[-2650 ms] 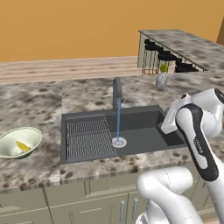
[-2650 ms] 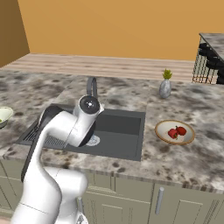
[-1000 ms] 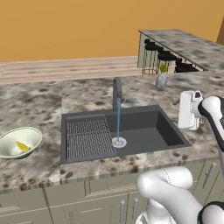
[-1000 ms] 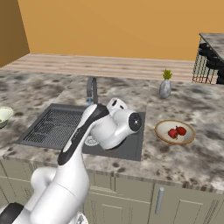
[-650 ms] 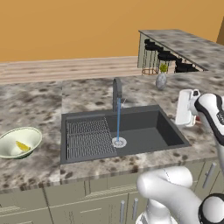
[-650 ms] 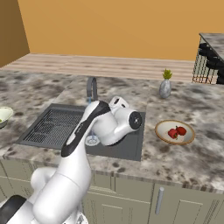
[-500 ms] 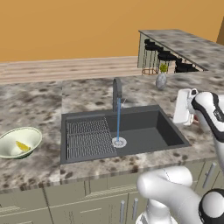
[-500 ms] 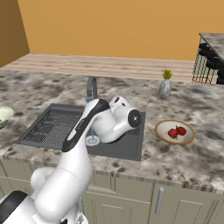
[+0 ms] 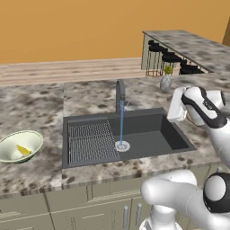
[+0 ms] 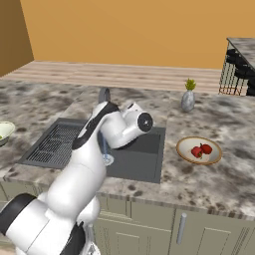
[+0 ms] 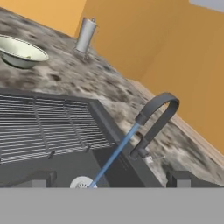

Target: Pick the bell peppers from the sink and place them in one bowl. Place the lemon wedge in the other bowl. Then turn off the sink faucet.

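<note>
Water is running: a thin blue stream falls from the faucet (image 9: pixel 120 92) straight onto the pale drain (image 9: pixel 121 145) of the dark sink (image 9: pixel 170 134), just right of the ridged wire rack (image 9: pixel 90 141).

Both red peppers (image 10: pixel 201 150) sit together in the shallow tan bowl (image 10: pixel 191 155) on the bench (image 10: pixel 219 179), to the right of the sink and well apart from it. The yellow lemon wedge (image 9: pixel 23 150) lies inside the deeper green bowl (image 9: pixel 10 155), which stands on the bench left of the sink.

The arm is raised over the right end of the sink, its hand turned toward the faucet. In the hand view the gripper (image 11: pixel 110 179) has its jaws spread wide with nothing between them, the two dark tips far apart at the bottom, and the arched faucet and its stream lie ahead between them.

A small grey vase (image 9: pixel 165 82) with a green sprig stands on the bench behind the sink, to the right.
</note>
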